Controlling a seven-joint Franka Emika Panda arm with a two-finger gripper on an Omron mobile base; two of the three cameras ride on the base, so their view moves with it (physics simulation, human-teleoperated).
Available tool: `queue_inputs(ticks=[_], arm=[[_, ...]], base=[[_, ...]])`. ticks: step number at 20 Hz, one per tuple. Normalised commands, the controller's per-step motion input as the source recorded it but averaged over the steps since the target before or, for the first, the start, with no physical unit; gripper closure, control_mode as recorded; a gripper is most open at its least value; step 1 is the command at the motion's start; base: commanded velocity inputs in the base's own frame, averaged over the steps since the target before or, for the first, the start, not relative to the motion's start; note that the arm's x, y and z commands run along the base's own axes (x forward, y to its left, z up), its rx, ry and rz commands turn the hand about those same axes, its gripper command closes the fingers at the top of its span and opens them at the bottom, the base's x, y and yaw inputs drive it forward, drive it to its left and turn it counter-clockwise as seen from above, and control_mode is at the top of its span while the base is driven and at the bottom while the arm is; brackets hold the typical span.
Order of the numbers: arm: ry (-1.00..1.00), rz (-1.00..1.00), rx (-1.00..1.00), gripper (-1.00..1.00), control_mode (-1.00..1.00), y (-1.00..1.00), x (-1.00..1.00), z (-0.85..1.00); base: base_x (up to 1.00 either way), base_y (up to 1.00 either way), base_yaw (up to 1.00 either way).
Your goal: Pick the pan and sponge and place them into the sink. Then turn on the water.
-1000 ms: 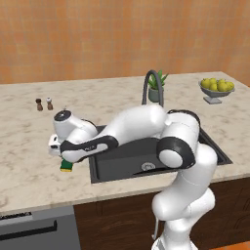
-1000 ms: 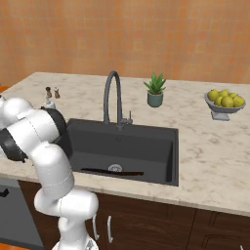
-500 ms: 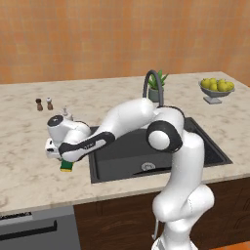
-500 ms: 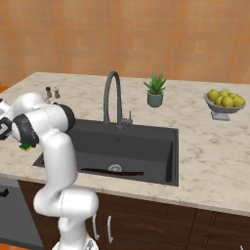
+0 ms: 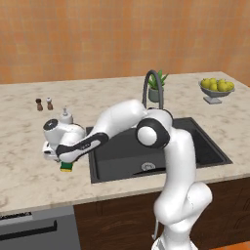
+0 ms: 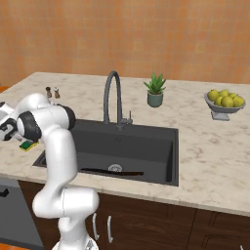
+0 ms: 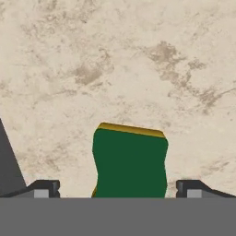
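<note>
On the desk (image 5: 29,146), just left of the sink (image 5: 200,141), the sponge (image 7: 130,161) lies flat, green scrub face up. It should handle as light, soft and compressible; grip across its two long sides, low on the yellow body. Directly above it, the end effector (image 7: 119,188) is spread wide, one fingertip on each side, pinching nothing. A dark, thin handle lies in the basin.

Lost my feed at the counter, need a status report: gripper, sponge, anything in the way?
Gripper open, straddling the sponge, not closed on it. Sponge flat on the counter, left of the sink. Nothing in the way.
</note>
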Motion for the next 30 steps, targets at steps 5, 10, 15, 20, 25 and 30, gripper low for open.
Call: queue_inputs(ticks=[5, 10, 15, 20, 25, 30], arm=[[0.00, 0.00, 0.00, -1.00, -1.00, 0.00, 0.07, -0.28], [-0.02, 0.01, 0.00, -1.00, -1.00, 0.00, 0.00, -0.31], [-0.04, 0.04, 0.00, -1.00, -1.00, 0.00, 0.00, -0.38], [-0.03, 0.08, 0.00, -1.00, -1.00, -0.06, -0.01, -0.70], [-0.02, 0.10, 0.04, -1.00, -1.00, -0.20, -0.07, -0.97], [-0.01, 0.09, 0.07, 1.00, -1.00, -0.23, -0.09, -1.00]], base=[[0.00, 0.00, 0.00], [0.00, 0.00, 0.00], [0.00, 0.00, 0.00], [0.00, 0.00, 0.00], [0.00, 0.00, 0.00], [0.00, 0.00, 0.00]])
